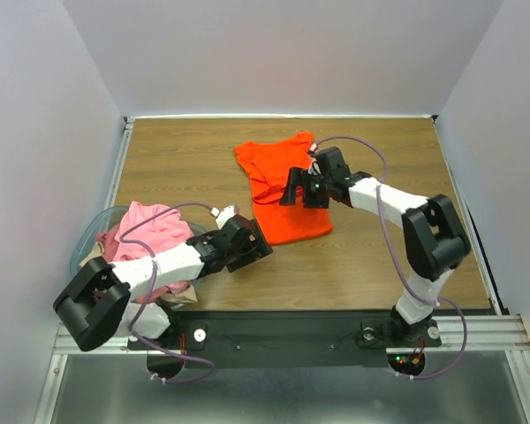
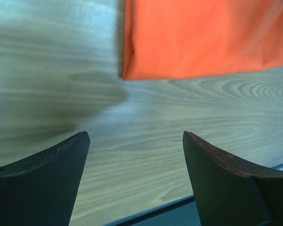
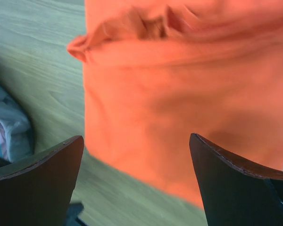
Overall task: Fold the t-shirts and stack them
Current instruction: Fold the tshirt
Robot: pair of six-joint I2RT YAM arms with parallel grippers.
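At my left the clear basket (image 1: 87,231) holds a pink shirt (image 1: 150,228) heaped over its rim, with some beige cloth (image 1: 94,256) under it. The orange shirt (image 1: 283,208) lies on the table (image 1: 177,159), its long axis running from me toward the far edge, wider end far. My left gripper (image 2: 134,136) gapes empty beside its near corner. My right gripper (image 3: 137,139) gapes empty above it.

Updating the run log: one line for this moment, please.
left gripper: open, empty, over table | right gripper: open, empty, over orange t-shirt | orange t-shirt: partly folded | pink t-shirt: in basket
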